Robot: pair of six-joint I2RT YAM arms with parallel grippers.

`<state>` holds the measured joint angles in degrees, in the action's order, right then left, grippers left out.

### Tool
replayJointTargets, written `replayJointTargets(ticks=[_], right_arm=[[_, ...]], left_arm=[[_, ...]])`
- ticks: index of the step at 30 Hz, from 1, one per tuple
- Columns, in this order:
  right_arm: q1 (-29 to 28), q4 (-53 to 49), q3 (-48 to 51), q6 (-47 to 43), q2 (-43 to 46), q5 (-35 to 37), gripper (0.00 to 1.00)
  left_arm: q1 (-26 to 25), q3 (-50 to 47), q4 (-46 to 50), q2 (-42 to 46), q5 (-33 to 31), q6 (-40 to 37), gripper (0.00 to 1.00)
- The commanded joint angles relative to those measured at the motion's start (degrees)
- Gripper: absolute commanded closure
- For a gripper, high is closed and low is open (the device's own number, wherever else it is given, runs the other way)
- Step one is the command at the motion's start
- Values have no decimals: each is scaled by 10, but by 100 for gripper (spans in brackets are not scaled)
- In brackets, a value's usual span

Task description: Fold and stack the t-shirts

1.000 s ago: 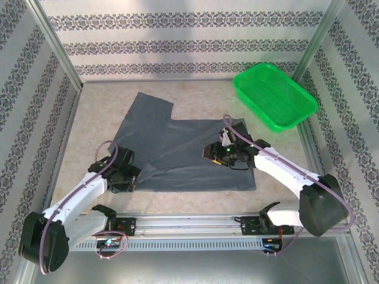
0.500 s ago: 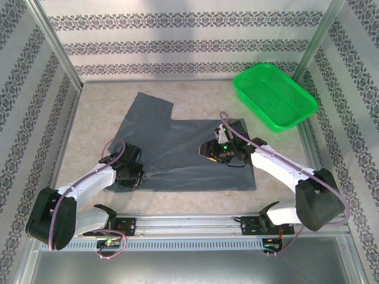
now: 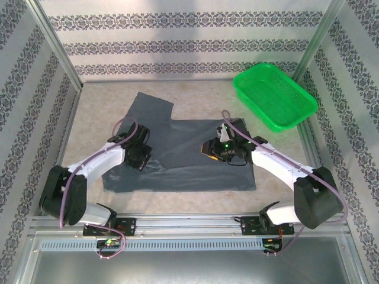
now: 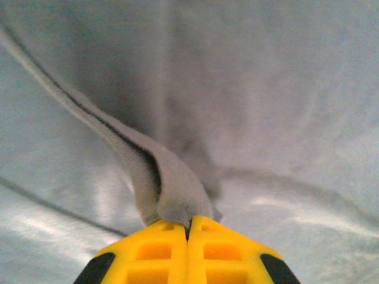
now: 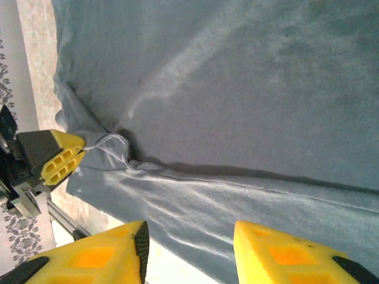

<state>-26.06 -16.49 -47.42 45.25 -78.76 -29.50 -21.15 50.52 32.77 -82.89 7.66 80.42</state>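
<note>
T-shirt [image 3: 189, 157]: one dark grey garment lies spread on the bench [image 3: 195, 97], under both sets of fingers. One sleeve reaches out beyond the left fingers [image 4: 188, 239]. The green basket [image 3: 275, 94] stands well beyond the right fingers [image 3: 212, 150], on their outer side.

Left fingers: pressed together on a ridge of the hem, which rises in a raised fold straight out of the tips. I judge the pinch sound but shallow, as little cloth sits between the pads.

Right fingers: spread, low over the middle of the cloth and holding nothing. From their own camera the left fingers show just ahead and to one side.

Step in hand, as I judge it: carrying the left edge across for the first fold. To do it well I would lift just enough to clear the layer beneath and travel straight across the garment. I would release only once the carried edge lies parallel to the far edge. The right fingers could pin the centre to stop it sliding.

Against the frame a second earlier:
- The left fingers stood at the near left edge. They are now further in over the cloth.
- The near left edge has stayed about where it was.
- The right fingers have barely shifted.
</note>
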Motion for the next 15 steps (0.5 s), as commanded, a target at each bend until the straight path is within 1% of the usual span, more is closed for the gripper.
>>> replayJointTargets(ticks=[1,6,12,15], right_arm=[[10,-8,-19,6,-8,-13,57],[15,-13,-17,6,-10,-19,58],[17,-17,-4,11,-10,-16,59],[18,-17,3,16,-10,-13,59]], left_arm=[[-15,63,33,-58,-8,-109,100],[-32,115,63,-123,-4,-171,100],[-47,148,40,-149,2,-237,100],[-49,173,65,-167,-1,-252,100]])
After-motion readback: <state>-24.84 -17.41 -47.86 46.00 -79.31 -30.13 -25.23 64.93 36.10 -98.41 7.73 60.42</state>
